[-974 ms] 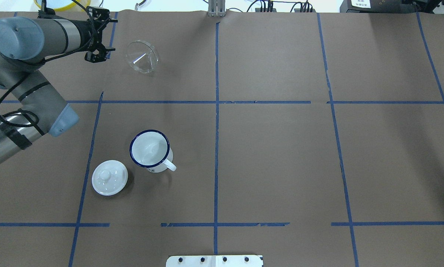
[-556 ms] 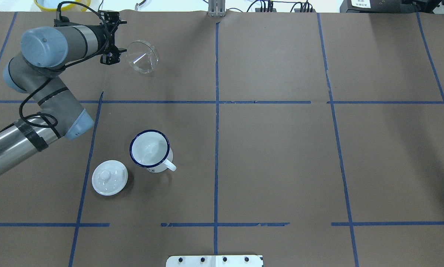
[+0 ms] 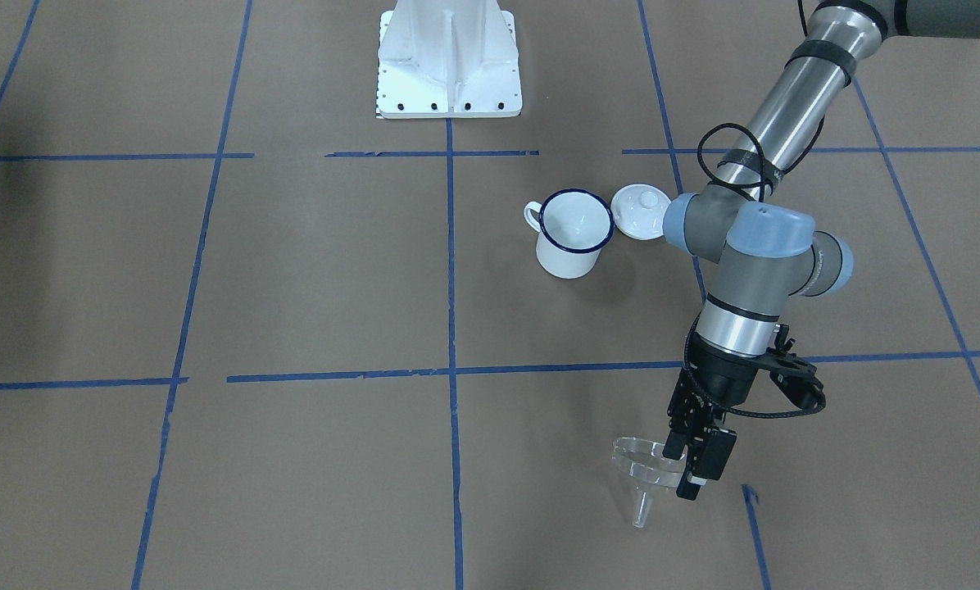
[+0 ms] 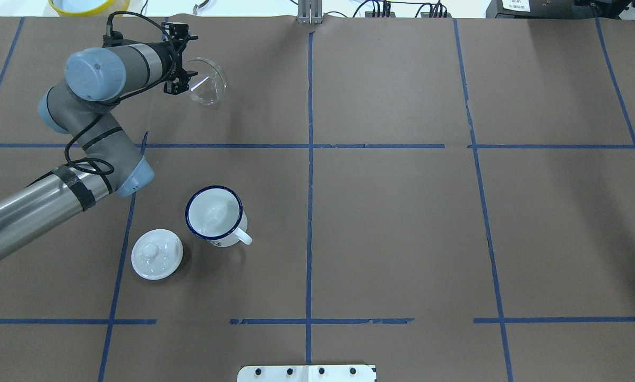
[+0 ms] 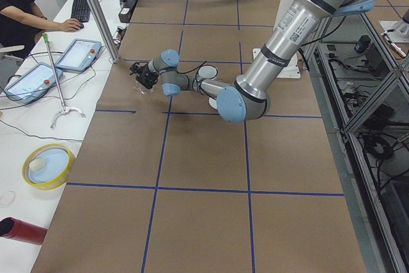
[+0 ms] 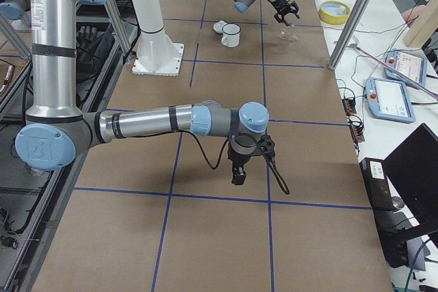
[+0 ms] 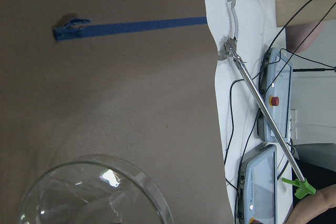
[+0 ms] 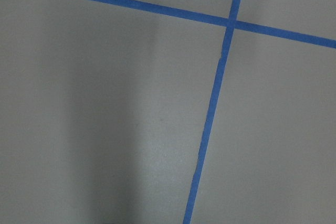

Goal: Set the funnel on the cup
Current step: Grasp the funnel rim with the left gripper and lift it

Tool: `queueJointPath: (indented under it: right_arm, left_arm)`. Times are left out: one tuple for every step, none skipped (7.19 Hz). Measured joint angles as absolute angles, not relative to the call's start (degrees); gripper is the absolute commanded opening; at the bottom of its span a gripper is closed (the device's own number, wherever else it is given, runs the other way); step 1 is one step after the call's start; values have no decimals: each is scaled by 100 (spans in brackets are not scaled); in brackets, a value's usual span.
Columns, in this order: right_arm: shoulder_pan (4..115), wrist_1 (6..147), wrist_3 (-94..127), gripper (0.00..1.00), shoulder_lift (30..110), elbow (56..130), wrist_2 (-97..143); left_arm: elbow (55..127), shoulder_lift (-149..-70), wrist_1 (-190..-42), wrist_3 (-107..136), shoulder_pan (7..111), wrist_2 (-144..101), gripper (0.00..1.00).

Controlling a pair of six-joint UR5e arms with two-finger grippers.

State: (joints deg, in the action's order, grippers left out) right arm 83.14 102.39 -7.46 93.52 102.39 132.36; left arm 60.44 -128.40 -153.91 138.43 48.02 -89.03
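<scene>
The clear funnel [image 4: 206, 80] lies tilted on the brown paper at the far left of the table, spout away from me; it also shows in the front view [image 3: 642, 477] and the left wrist view [image 7: 94, 195]. My left gripper [image 4: 179, 79] is open and empty, its fingers right at the funnel's left rim [image 3: 688, 463]. The white cup [image 4: 214, 215] with a dark blue rim stands upright and empty, nearer to me [image 3: 572, 233]. My right gripper [image 6: 238, 172] shows only in the right side view, low over bare paper; I cannot tell whether it is open or shut.
A white domed lid [image 4: 157, 253] with a knob lies just left of the cup. A yellow bowl [image 4: 86, 6] sits beyond the table's far edge. The robot's white base [image 3: 449, 61] stands at the near edge. An operator [image 5: 22, 4] sits past the far side.
My left arm has swung to the right, and its open gripper went from well left of the funnel to the funnel's rim. Funnel, cup and lid have not moved.
</scene>
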Motion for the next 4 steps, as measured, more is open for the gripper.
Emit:
queueJointPath:
  right_arm:
    - [8314,10239,-747,100,9351,10239,13236]
    - [8314,10239,-747,100,9352,10239,13236]
    - [8314,10239,-747,100,9352,10239,13236]
    - [8315,10239,-747,100,9351,10239,13236]
  left_arm:
    - [5952,-12863,-15481,13843,4800,-8901,38]
    - [5905,-12874,-15530,13843,4796,-8900,26]
    - [5886,-12883,-15548,13841,4785,-8897,19]
    - [5874,-12889,-15554,13835,4762,-8876,2]
